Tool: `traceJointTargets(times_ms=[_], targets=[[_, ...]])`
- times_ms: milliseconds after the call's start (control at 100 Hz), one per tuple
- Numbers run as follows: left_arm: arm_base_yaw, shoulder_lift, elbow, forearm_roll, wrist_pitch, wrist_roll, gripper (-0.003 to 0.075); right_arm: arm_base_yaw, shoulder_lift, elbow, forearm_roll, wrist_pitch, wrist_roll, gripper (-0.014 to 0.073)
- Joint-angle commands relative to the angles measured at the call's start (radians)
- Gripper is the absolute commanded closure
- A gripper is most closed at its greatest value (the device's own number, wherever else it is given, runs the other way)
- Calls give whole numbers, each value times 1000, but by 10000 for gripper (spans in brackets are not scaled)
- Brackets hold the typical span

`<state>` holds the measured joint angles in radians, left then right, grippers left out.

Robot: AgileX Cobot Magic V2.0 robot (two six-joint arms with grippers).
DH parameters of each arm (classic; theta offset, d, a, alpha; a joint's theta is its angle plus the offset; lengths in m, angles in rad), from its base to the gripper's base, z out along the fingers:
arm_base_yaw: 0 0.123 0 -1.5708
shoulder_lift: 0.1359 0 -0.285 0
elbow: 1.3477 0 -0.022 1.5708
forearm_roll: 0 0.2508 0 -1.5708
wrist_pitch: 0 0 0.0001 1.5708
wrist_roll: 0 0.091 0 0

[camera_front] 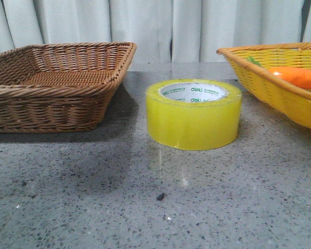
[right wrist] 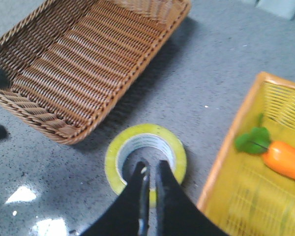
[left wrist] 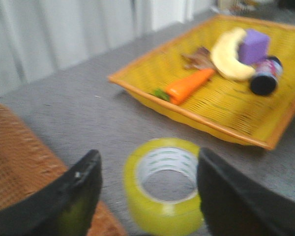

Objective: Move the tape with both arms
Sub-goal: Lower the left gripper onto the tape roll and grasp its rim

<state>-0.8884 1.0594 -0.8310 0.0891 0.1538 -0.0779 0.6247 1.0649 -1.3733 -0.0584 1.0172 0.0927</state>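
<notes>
Grey speckled stone makes up the tabletop point(camera_front: 93, 197), with pale curtains point(camera_front: 160, 26) hanging behind its far edge. Two baskets sit on it. One brown wicker basket point(camera_front: 57, 85) lies toward the far left corner and shows nothing inside. One yellow basket point(camera_front: 280, 88) lies toward the far right corner; the left wrist view shows it holding one carrot point(left wrist: 189, 84), one banana point(left wrist: 228, 54), one purple block point(left wrist: 254, 45), one dark round-ended can or jar point(left wrist: 265, 76) lying on its side, and one small brownish item point(left wrist: 199, 59) too blurred to name.

One roll of tape point(camera_front: 194, 114) lies flat on the tabletop between the two baskets, hole upward, apart from both, its yellow wall around a white core with green lettering.

Two tools show, each in its own wrist view, the left one's fingertips also at the left edge of the right wrist view. The left tool point(left wrist: 147, 196) has its two black fingers point(left wrist: 69, 196) spread wide, one on each side of the tape, neither clearly touching it. The right tool point(right wrist: 150, 196) has its fingers point(right wrist: 132, 201) pressed nearly together with only a thin slit between them and nothing gripped; their tips point over the hole of the roll. They do not touch the roll.

One small dark speck point(camera_front: 160, 196) lies on the tabletop nearer the front edge than the tape.
</notes>
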Motion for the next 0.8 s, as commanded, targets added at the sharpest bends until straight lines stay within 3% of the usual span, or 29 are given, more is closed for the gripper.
traceJointTargets(times_ms=[0,250,490,790], targets=[[-52,76,-82,8,-62,-3,231,-1,-92,21,-28,-65,35,656],[-134,325,-223,8,6,-3,219,-1,-230,76,-28,-49,78,656],[-142,507,-350,40,65,-1,220,-1,-261,78,-28,12,91,657],[-140,616,-396,80,140,-1,304,-1,-261,78,-5,21,91,657]])
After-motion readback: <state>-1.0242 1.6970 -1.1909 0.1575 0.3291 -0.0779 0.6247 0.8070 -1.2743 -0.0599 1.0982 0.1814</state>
